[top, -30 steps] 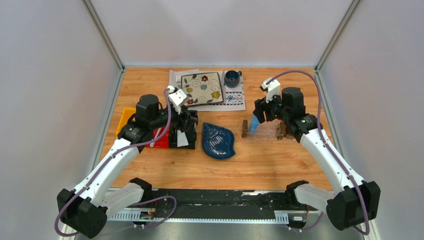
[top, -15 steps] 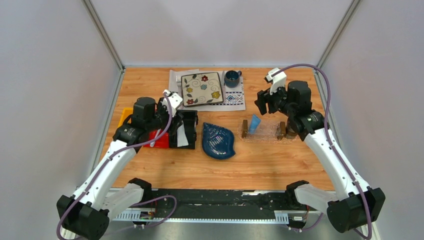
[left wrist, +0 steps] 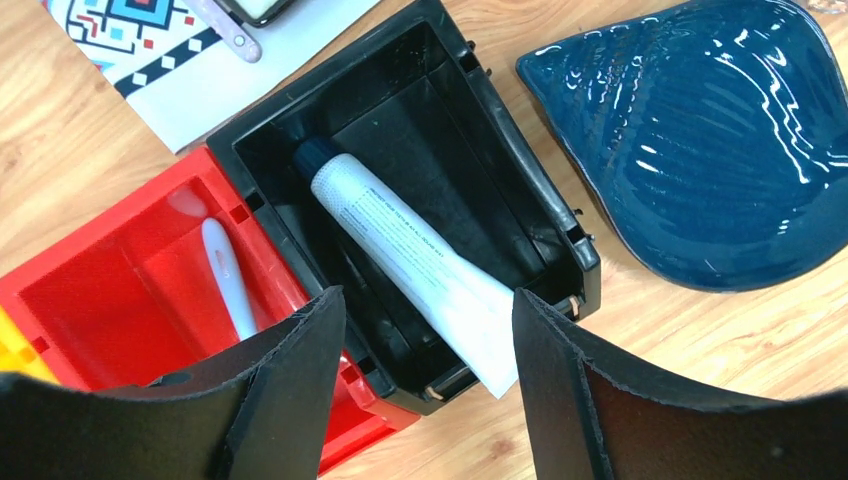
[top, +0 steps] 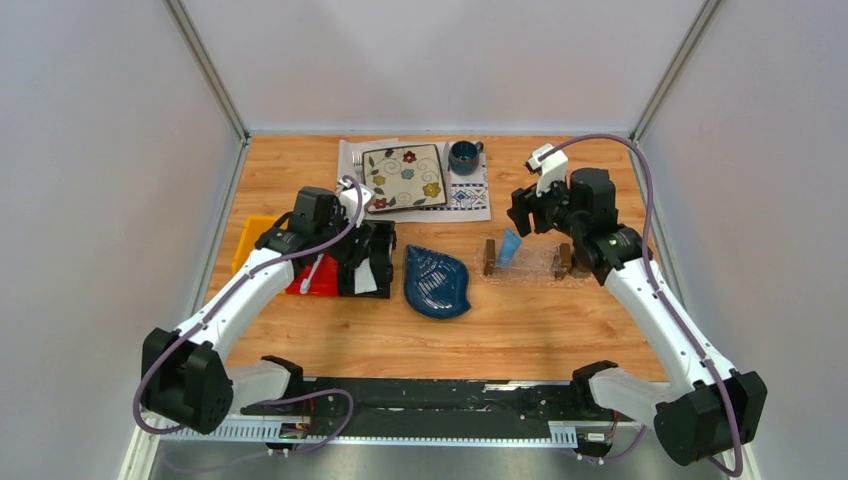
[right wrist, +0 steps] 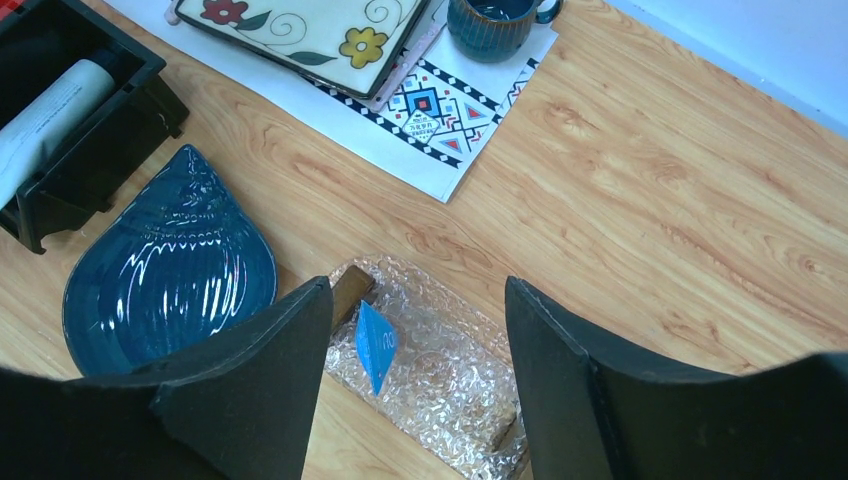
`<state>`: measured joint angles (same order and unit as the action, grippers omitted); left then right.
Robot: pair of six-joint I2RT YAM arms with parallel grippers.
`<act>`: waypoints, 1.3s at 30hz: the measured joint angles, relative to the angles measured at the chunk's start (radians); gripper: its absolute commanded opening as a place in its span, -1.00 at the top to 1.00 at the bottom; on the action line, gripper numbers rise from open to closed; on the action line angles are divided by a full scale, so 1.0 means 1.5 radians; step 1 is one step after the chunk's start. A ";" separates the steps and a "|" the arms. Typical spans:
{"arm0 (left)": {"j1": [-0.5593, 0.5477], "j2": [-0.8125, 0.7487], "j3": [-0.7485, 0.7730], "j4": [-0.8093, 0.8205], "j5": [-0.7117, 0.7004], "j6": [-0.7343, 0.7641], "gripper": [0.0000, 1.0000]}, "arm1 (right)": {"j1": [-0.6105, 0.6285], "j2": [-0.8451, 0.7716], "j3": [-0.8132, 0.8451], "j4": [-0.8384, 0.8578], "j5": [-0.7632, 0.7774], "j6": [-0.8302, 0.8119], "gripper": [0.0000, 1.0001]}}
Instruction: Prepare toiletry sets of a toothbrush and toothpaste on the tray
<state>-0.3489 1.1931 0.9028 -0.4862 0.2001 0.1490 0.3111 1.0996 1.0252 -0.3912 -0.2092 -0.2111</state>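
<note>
A light blue toothpaste (top: 510, 247) (right wrist: 376, 345) tube stands tilted at the left end of the clear tray (top: 541, 264) (right wrist: 462, 385), against its brown block. Above it hangs my right gripper (top: 528, 214) (right wrist: 418, 290), open and holding nothing. The white-grey toothpaste (left wrist: 415, 268) (top: 367, 276) tube lies slanted in the black bin (left wrist: 520, 170), one end resting over the near rim. Directly over that bin my left gripper (left wrist: 428, 300) (top: 366, 238) is open and empty. The pale toothbrush (left wrist: 228, 282) (top: 313, 270) lies in the red bin (left wrist: 110, 300).
A dark blue leaf-shaped dish (top: 437, 281) (left wrist: 700, 140) (right wrist: 165, 270) sits between the bins and the tray. At the back, a floral plate (top: 404, 176) and a mug (top: 463, 156) rest on a patterned mat (right wrist: 440, 110). A yellow bin (top: 250, 238) stands left of the red one.
My right gripper stayed open above the blue tube standing in the tray, and rose a little. My left arm reached lower, with its gripper staying over the black bin.
</note>
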 measured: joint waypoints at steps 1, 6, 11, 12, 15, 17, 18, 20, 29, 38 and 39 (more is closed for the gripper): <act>0.000 0.008 0.002 0.001 -0.002 -0.009 -0.40 | 0.000 0.000 -0.002 0.002 0.000 0.000 -0.36; 0.000 0.044 0.005 0.006 0.002 -0.046 -0.37 | 0.001 0.000 -0.008 0.008 0.002 -0.001 -0.36; 0.000 0.094 0.016 0.004 0.003 -0.071 -0.33 | 0.001 0.001 -0.011 0.012 0.002 -0.003 -0.36; 0.000 0.104 0.018 0.005 0.001 -0.074 -0.33 | 0.002 0.001 -0.012 0.012 0.002 -0.003 -0.36; 0.000 0.127 0.022 0.003 -0.008 -0.087 -0.33 | 0.002 0.001 -0.018 0.015 0.002 -0.003 -0.37; -0.001 0.142 0.026 0.003 -0.021 -0.099 -0.33 | 0.002 0.002 -0.021 0.016 0.002 -0.004 -0.37; -0.002 0.148 0.027 0.003 -0.028 -0.103 -0.33 | 0.002 0.003 -0.021 0.016 0.002 -0.004 -0.37; -0.004 0.160 0.030 0.000 -0.045 -0.114 -0.33 | 0.002 0.004 -0.021 0.017 0.002 -0.005 -0.38; -0.022 0.208 0.052 -0.006 -0.093 -0.148 -0.34 | 0.002 0.004 -0.024 0.022 0.005 -0.006 -0.39; -0.035 0.245 0.062 -0.013 -0.134 -0.160 -0.35 | 0.002 0.008 -0.027 0.022 0.007 -0.010 -0.39; -0.036 0.250 0.064 -0.013 -0.137 -0.161 -0.35 | 0.002 0.009 -0.028 0.022 0.008 -0.010 -0.39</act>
<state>-0.4026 1.5681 0.9989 -0.5056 -0.0059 -0.0925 0.3141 1.1137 0.9836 -0.3588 -0.1978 -0.2260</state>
